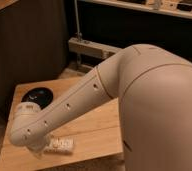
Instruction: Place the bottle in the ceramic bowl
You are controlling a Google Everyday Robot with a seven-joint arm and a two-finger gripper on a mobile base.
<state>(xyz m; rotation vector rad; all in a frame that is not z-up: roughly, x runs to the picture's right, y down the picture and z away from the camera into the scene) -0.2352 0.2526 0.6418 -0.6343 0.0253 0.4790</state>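
bottle lies flat on its side on the wooden table, close to the front edge, just right of the jaws as the camera sees it. Its near end reaches the gripper in view; can't tell if they touch. Gripper hovers well above the table's front-left corner, mostly hidden under the wrist. Jaws spread wide, nothing clamped. ceramic bowl is behind the jaws toward the far-left of the table, well apart from the bottle, its edge partly covered by the arm.

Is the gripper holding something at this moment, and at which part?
Nothing seems held: the bottle lies flat on the table, with the gripper near one end.
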